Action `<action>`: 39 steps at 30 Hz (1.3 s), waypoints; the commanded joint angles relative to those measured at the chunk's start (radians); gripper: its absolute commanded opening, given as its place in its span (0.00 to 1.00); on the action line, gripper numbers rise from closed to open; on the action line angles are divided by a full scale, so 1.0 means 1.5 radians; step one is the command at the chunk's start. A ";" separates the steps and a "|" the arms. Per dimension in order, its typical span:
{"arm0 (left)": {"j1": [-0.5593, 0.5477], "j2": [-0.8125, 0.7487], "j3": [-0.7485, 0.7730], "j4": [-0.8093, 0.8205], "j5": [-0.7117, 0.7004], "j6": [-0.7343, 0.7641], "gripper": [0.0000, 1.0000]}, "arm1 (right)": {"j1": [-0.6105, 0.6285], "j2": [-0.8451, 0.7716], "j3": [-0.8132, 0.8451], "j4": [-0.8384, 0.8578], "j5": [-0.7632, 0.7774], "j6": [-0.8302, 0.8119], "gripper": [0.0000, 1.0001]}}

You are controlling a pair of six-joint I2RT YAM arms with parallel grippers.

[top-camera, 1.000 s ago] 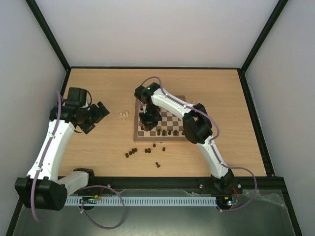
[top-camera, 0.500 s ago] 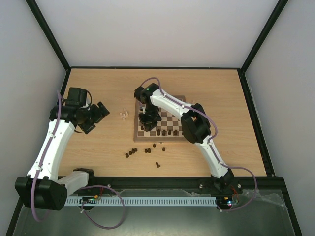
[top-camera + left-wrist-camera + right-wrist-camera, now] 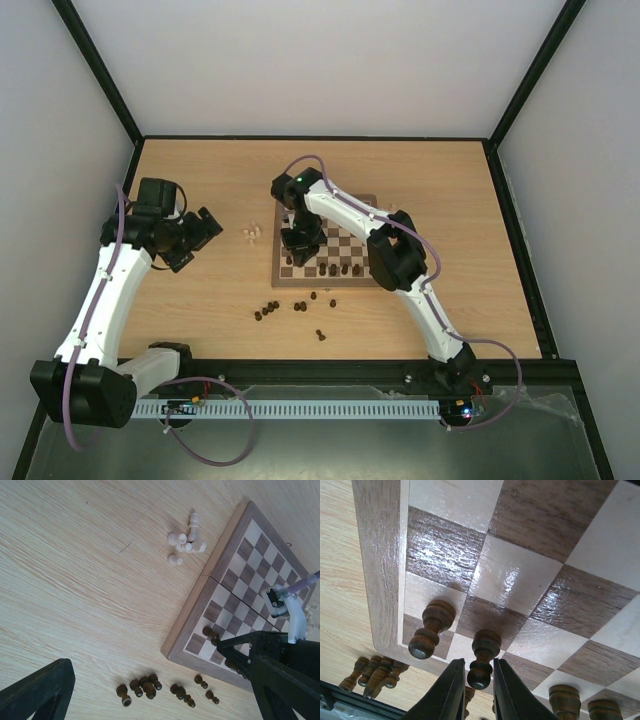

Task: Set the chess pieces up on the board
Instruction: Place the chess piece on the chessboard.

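Note:
The board (image 3: 352,236) lies mid-table, and also shows in the left wrist view (image 3: 240,575) and the right wrist view (image 3: 535,575). My right gripper (image 3: 300,244) hangs over its near left corner. In the right wrist view the gripper (image 3: 479,662) stands slightly open around the head of an upright dark pawn (image 3: 483,652), with thin gaps on both sides. Another dark pawn (image 3: 431,627) stands one square to the left. More dark pieces (image 3: 345,268) line the near rows. My left gripper (image 3: 192,240) is wide open and empty (image 3: 160,700) over bare table, left of the board.
Several dark pieces (image 3: 268,311) lie loose on the table before the board, also in the left wrist view (image 3: 142,687). One dark piece (image 3: 320,335) lies nearer the front. A small heap of pale pieces (image 3: 252,233) sits left of the board (image 3: 186,541).
My right arm's elbow has shifted slightly left; its gripper stays over the board's near left corner. The left arm has not moved.

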 commanded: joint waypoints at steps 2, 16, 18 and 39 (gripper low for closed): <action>-0.003 -0.005 -0.007 0.000 0.005 0.006 0.99 | -0.001 0.018 0.029 -0.043 0.013 0.000 0.12; -0.003 -0.006 -0.012 0.002 0.002 0.007 0.99 | 0.000 0.025 0.060 -0.042 0.035 0.001 0.08; -0.003 -0.006 -0.014 0.003 0.002 0.006 0.99 | 0.000 0.024 0.060 -0.043 0.039 0.001 0.08; -0.003 -0.015 -0.030 0.010 0.005 -0.002 0.99 | 0.006 0.010 0.039 -0.045 0.044 -0.003 0.09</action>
